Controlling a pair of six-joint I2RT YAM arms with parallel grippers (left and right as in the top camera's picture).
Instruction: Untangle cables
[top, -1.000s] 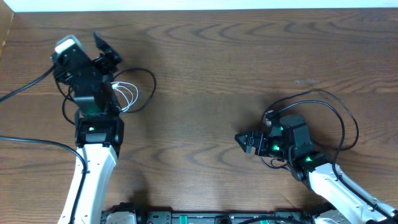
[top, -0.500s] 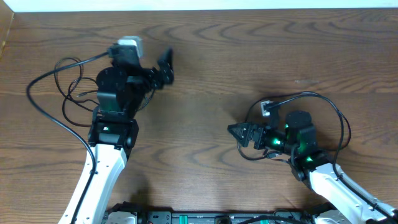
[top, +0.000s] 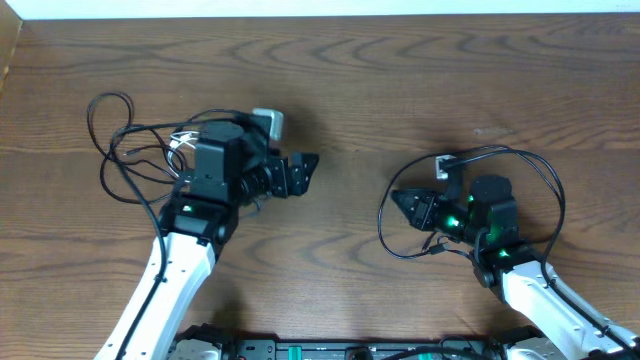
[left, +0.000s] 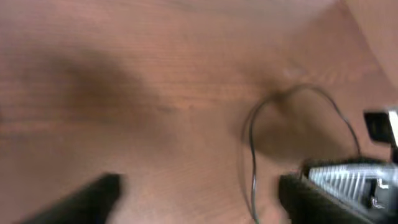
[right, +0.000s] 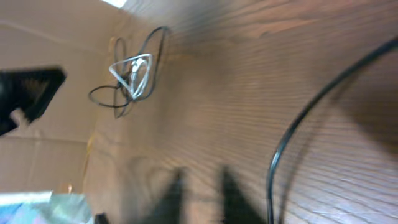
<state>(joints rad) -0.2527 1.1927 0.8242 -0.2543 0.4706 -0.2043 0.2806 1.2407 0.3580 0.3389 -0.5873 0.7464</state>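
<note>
**Cables lie in a heap on the left, and both grippers are empty**

The brown wooden table has two cables on its left side. The thin black cable makes a few loose loops there. The short white cable is curled up in the same heap, just beside the left arm. The two cables cross each other. Some of the black cable runs in under the left arm, so that part is hidden.

The left gripper points to the right, away from the heap. It sits over bare wood near the middle of the table. In the left wrist view its two dark fingers are far apart and there is nothing between them. That view is blurry.

The right gripper is on the right side of the table and points to the left. Its jaws are pressed together into a point, and nothing is caught in them. A thin black cable loops closely around it. A thick black wire that belongs to the right arm loops around that arm.

The right wrist view is blurry too. Far off in it, the white cable shows as a small bright loop with the black cable around it.
</note>
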